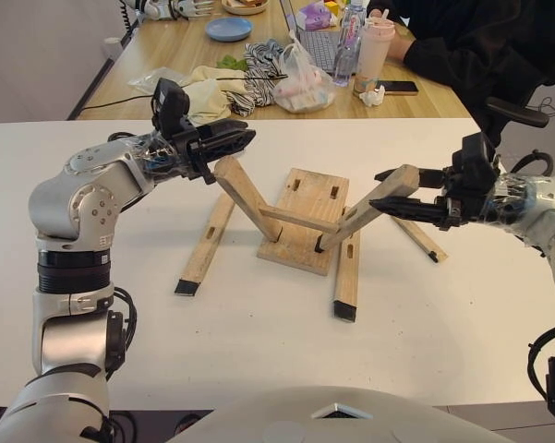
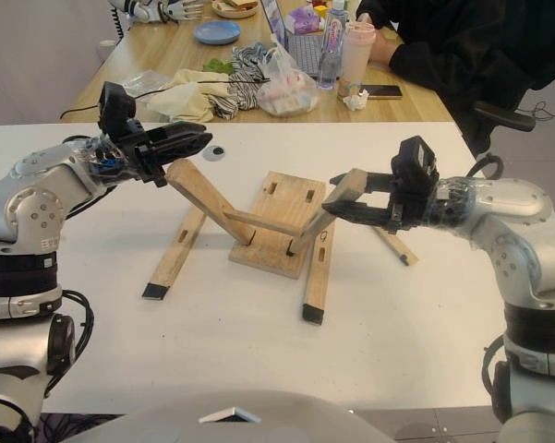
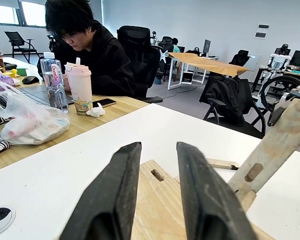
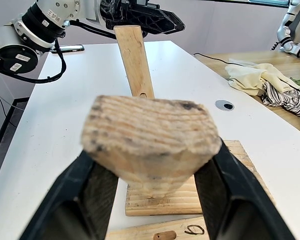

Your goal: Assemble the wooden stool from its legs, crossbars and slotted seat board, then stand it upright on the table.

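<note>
Place: an open-plan office that doubles as a robotics lab.
Furniture: a white table (image 1: 462, 351) with a cable grommet (image 4: 224, 105), a long wooden table (image 1: 162, 55) just behind it, black swivel chairs (image 3: 140, 47), and more desks (image 3: 209, 62) across a grey floor.
Office gear: a laptop (image 1: 319, 46), a monitor (image 3: 206, 46), a phone (image 3: 106, 102).
Everyday clutter: a water bottle (image 3: 54, 82), a lidded cup (image 3: 81, 90), a plastic bag (image 3: 30, 122).
Lab sign: a second robot's arm (image 4: 295, 25) at the room's edge.
</note>
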Controlling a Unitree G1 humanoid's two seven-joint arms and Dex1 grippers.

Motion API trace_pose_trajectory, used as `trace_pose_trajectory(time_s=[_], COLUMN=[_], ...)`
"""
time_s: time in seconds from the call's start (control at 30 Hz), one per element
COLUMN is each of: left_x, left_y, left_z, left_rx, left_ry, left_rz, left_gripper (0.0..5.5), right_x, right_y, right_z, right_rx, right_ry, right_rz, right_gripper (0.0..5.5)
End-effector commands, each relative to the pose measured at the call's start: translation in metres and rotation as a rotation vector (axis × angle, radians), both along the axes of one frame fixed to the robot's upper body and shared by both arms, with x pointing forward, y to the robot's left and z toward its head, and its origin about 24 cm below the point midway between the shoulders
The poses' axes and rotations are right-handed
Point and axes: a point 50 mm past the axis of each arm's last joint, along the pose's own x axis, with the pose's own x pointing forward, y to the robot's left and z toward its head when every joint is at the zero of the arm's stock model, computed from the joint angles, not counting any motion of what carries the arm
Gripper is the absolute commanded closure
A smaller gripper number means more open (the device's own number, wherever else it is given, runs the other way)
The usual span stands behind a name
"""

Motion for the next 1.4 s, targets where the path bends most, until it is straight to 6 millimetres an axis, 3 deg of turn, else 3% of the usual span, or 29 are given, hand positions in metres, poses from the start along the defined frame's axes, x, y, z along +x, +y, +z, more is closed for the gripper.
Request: trace_pose_trajectory(time_s=[0.03, 0.27, 0.4, 0.57, 0.67, 0.8, 0.97, 1.17, 1.4], left_x=[0.000, -0.006, -0.010, -0.009, -0.004, 0.004, 0.012, 0.018, 0.005], left_y=[0.007, -0.003, -0.011, -0.006, -0.004, -0.001, -0.002, -0.027, -0.068], left_z=[-0.039, -0.036, -0.019, -0.001, 0.008, 0.036, 0.058, 0.064, 0.040], left_rx=[0.092, 0.134, 0.170, 0.204, 0.204, 0.174, 0.260, 0.477, 0.864], left_ry=[0.173, 0.158, 0.112, 0.093, 0.057, -0.011, -0.069, -0.034, 0.048], left_rz=[0.091, 0.033, -0.034, -0.006, 0.017, 0.009, -0.058, -0.254, -0.525], left_gripper=[4.26, 4.26, 4.26, 4.26, 4.26, 4.26, 4.02, 3.11, 3.07], right_x=[-0.004, 0.000, 0.002, 0.016, 0.022, 0.027, 0.029, 0.031, 0.032], right_y=[0.004, 0.015, 0.016, 0.018, 0.020, 0.017, 0.016, 0.015, 0.020], right_z=[-0.013, -0.019, -0.018, -0.011, -0.005, -0.005, -0.004, -0.003, -0.002], right_rx=[-0.097, -0.179, -0.225, -0.281, -0.302, -0.322, -0.335, -0.352, -0.366], right_ry=[0.045, 0.074, 0.073, 0.066, 0.063, 0.062, 0.055, 0.044, 0.046], right_rz=[0.029, 0.066, 0.089, 0.143, 0.172, 0.173, 0.179, 0.183, 0.188], right_gripper=[3.48, 3.48, 3.48, 3.48, 3.48, 3.48, 3.48, 3.48, 3.48])
